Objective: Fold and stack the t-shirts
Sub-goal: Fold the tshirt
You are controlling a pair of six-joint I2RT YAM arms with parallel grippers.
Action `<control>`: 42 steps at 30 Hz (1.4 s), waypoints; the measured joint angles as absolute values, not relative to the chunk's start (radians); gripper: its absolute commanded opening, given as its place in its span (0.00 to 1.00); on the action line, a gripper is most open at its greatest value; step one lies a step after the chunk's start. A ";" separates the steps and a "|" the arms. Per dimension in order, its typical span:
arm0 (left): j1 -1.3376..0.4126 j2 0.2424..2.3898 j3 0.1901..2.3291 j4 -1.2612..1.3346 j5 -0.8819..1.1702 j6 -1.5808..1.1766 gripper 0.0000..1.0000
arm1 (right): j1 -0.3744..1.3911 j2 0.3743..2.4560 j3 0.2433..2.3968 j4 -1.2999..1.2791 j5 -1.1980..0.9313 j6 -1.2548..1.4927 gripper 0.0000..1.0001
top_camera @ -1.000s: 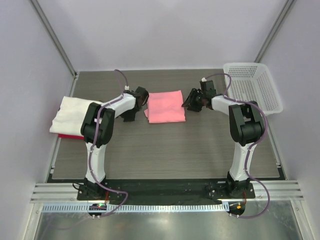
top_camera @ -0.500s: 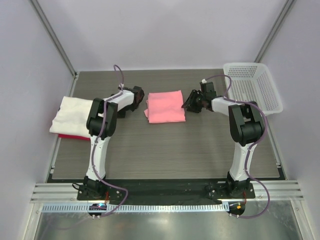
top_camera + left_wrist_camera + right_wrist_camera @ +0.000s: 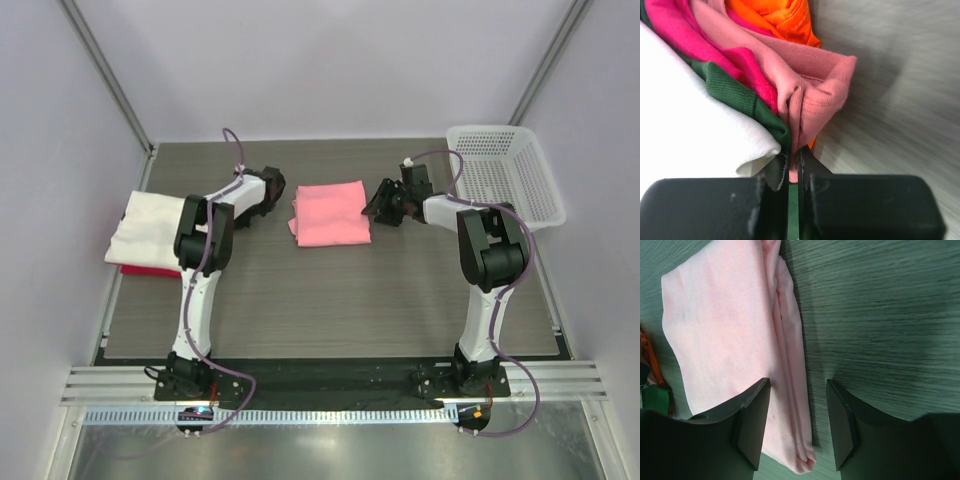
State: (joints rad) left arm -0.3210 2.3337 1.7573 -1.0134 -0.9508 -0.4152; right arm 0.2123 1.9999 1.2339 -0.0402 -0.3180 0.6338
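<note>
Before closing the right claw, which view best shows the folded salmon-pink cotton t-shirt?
Right wrist: the folded salmon-pink cotton t-shirt shows its layered edge between the right claw fingers. Top external: whole but small. Left wrist: bunched fold.

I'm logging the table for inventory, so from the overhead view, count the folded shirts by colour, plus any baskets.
pink shirt: 1
white shirt: 1
red shirt: 1
basket: 1
Total: 4

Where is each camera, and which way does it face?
Top external: above and behind, looking down; both arms show.
Left wrist: on the left gripper, facing bunched pink cloth; shut fingertips show.
Right wrist: on the right gripper, facing the pink t-shirt; open fingers show.
Shared: top and right wrist both see that t-shirt.
</note>
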 measured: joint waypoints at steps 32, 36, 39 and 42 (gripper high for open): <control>-0.415 2.133 1.693 -0.556 -0.045 -0.704 0.86 | 0.207 2.174 1.442 -0.008 -0.415 0.705 0.52; -0.400 2.168 1.672 -0.497 0.031 -0.752 0.74 | 0.215 2.194 1.472 -0.022 -0.405 0.706 0.46; -0.388 2.184 1.671 -0.451 0.065 -0.783 0.68 | 0.220 2.205 1.484 -0.024 -0.401 0.707 0.45; -0.374 2.198 1.667 -0.402 0.088 -0.815 0.56 | 0.223 2.207 1.488 -0.025 -0.392 0.708 0.42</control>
State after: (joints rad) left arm -0.3744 2.1979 1.6669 -0.4023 0.0883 -0.8150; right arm 0.2230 2.2066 1.4876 -0.0250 -0.3923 0.7078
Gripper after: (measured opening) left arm 0.636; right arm 0.439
